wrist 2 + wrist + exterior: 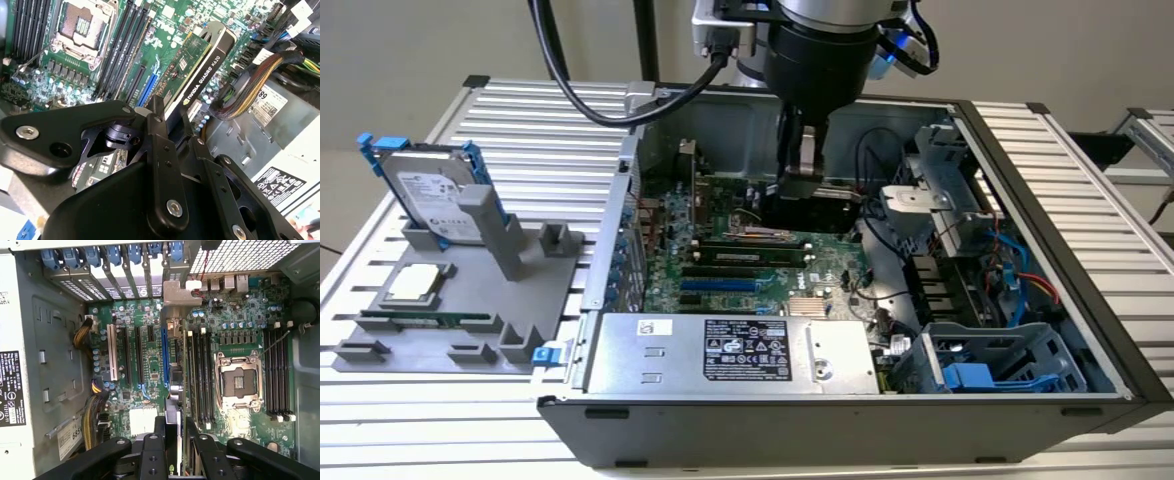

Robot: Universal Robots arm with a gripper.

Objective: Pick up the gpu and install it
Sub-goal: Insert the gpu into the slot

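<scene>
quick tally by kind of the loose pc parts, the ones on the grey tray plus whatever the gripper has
hard drive: 1, on the tray
cpu: 1, on the tray
memory stick: 1, on the tray
gpu: 1, in the gripper
total: 4

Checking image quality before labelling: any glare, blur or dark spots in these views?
Exterior view: even light, case interior shadowed under the gripper. Second wrist view: gpu sharp, near gripper links black and soft. First wrist view: motherboard evenly lit, rear grille washed out.
</scene>
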